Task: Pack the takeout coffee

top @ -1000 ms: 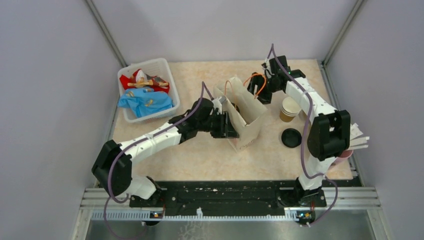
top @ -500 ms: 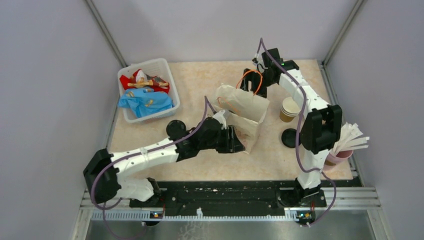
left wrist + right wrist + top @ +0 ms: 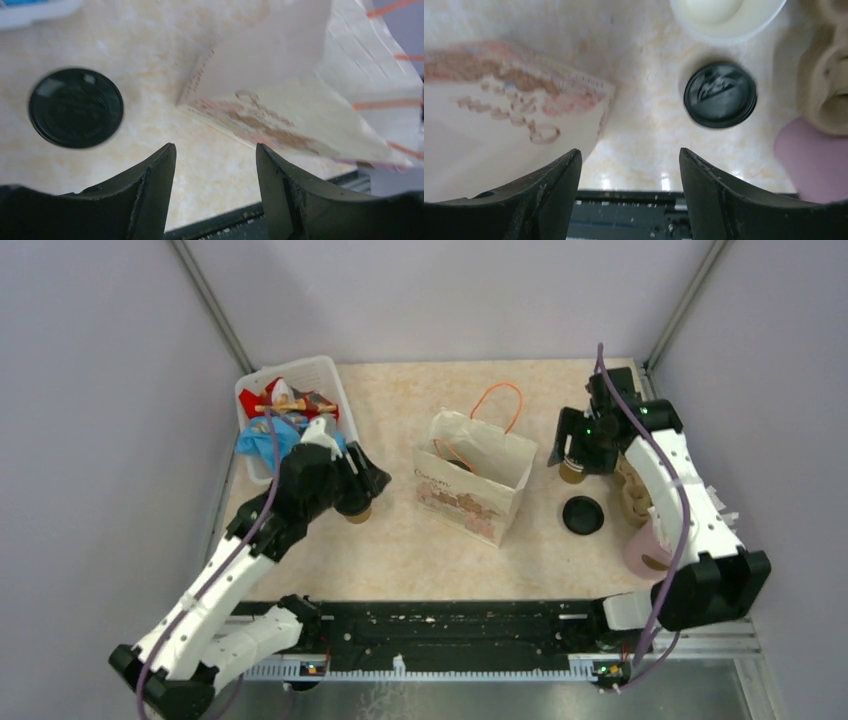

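left gripper (image 3: 215, 150): jaws apart, empty, lidded cup (image 3: 75, 107) on the table near the bag (image 3: 470, 480) | right gripper (image 3: 630, 152): apart too, by open cup (image 3: 724, 12) and loose lid (image 3: 720, 94) | tip: you come down square on that lid, pinch the rim, don't squash the cup lol

**Bag at centre, basket far left, tray and pink cup at right**

A pale paper bag (image 3: 470, 475) stands upright in the middle of the beige table (image 3: 400, 410), its mouth open and a reddish print on its near face. One orange handle (image 3: 497, 400) loops over its far edge. At far left sits a white basket (image 3: 300, 364) holding red packets (image 3: 290, 395) and something blue (image 3: 255, 440). At the right edge a brown moulded-pulp tray (image 3: 632, 490) lies just beyond a pink cup (image 3: 645, 550).
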Robot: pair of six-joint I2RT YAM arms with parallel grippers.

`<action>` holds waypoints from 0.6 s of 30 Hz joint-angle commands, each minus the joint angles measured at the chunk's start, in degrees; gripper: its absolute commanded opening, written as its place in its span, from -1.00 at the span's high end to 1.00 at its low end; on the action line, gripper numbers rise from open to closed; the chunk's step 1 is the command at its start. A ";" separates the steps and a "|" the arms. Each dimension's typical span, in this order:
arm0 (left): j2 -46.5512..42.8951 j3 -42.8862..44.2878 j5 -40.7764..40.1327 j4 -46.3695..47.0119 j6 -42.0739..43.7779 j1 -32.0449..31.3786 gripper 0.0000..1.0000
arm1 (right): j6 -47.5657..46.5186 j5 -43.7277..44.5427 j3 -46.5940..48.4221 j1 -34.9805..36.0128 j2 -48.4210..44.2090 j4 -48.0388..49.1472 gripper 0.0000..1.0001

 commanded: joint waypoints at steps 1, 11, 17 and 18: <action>13.77 8.18 12.51 -0.53 11.83 12.18 -0.33 | 4.96 -11.56 -11.99 1.22 -8.19 5.20 -0.41; 38.26 21.60 27.70 3.01 17.41 20.31 -0.23 | 13.39 -17.47 -25.95 2.59 -10.97 19.29 -0.39; 37.99 14.97 32.95 10.93 13.27 16.86 -0.16 | 12.85 -15.10 -21.52 2.03 -6.23 20.27 -0.40; 37.75 14.17 32.71 11.43 12.78 15.82 -0.16 | 12.53 -15.14 -20.92 2.00 -5.54 20.63 -0.40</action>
